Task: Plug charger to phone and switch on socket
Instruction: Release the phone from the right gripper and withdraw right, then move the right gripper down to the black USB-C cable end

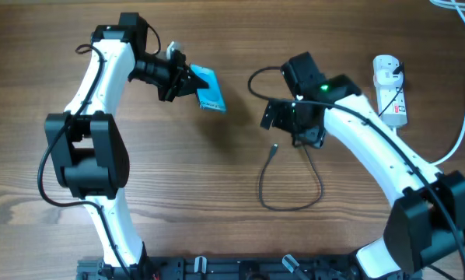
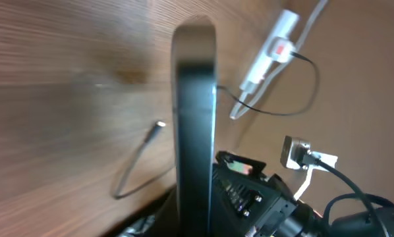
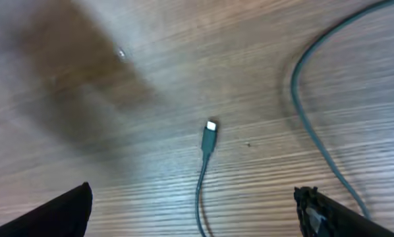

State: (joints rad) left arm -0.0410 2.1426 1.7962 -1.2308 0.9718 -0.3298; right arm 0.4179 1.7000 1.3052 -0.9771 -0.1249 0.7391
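Brown wood-grain bench (image 1: 217, 179) fills every view, with both arms reaching in from the near edge. The left gripper (image 1: 187, 81) is clamped on the phone (image 1: 211, 89), a small flat rectangular smartphone with a teal screen. It holds the phone clear of the wood toward the far edge, left of centre. The left wrist view shows the phone edge-on and blurred.

The charger (image 1: 295, 204), a thin black looping cable, lies mid-bench. Its tiny dark plug connector (image 3: 209, 135) rests flat on the wood, free of any grip. The right gripper (image 3: 192, 194) hovers directly above the connector with its jaws spread wide.

The socket (image 1: 390, 89), a white elongated power strip with red markings, sits near the far right corner. A thicker white cable (image 1: 464, 117) runs along the right edge.

The risks are mostly about the connector:
- It is small and lies flat, so closing fingers may pinch the cord behind it or skid it aside.
- A crooked pinch would leave the tip misaligned with the phone's port.
- The phone is gripped in mid-air, so it could twist or slip under insertion force.
- The slack loop may drag and pull the plug off line.
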